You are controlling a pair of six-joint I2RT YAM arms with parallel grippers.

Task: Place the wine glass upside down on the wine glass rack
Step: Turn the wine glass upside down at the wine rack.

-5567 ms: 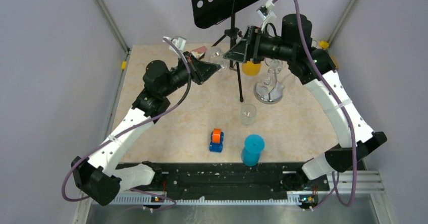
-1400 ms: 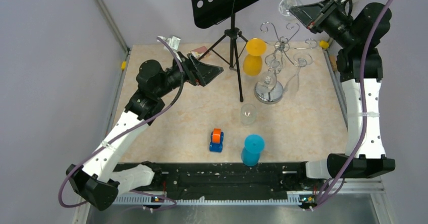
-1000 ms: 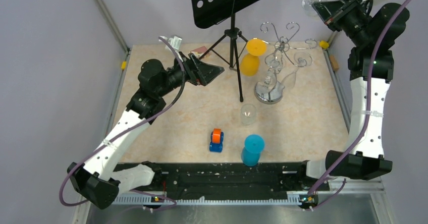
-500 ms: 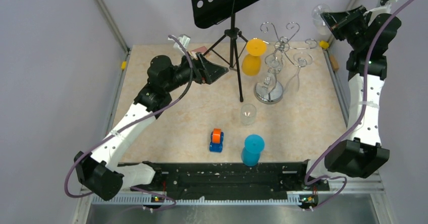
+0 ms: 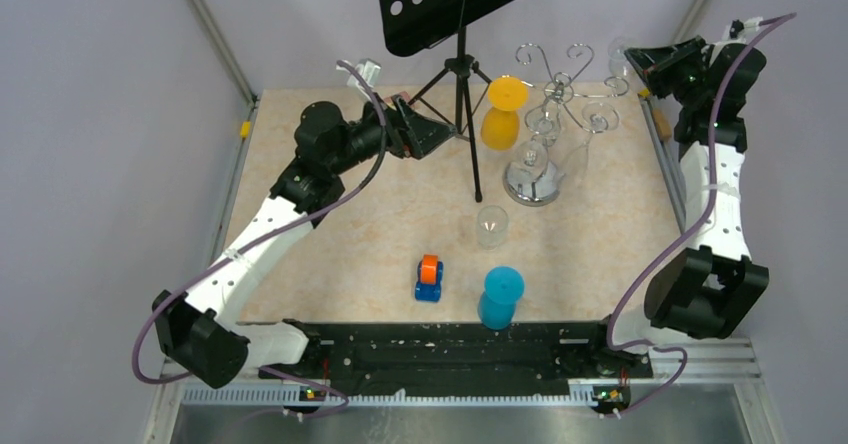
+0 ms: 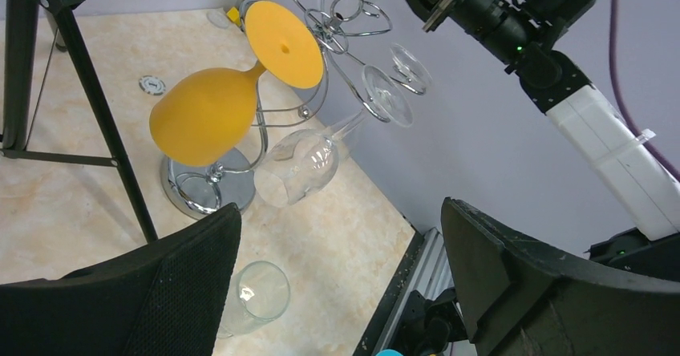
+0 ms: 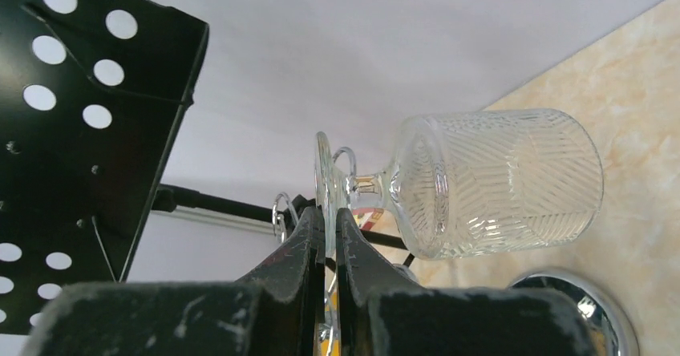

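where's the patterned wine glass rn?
Top view, far right: wine glass held by its foot in the right fingers, airborne just right of the rack hooks.

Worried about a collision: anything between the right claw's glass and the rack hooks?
Nothing visible. The wine glass, held by its foot in the right claw, sits beside the nearest hook of the wine glass rack. A clear glass and an orange glass fill other hooks.

Overhead and wrist views share the rack (image 5: 531, 180).
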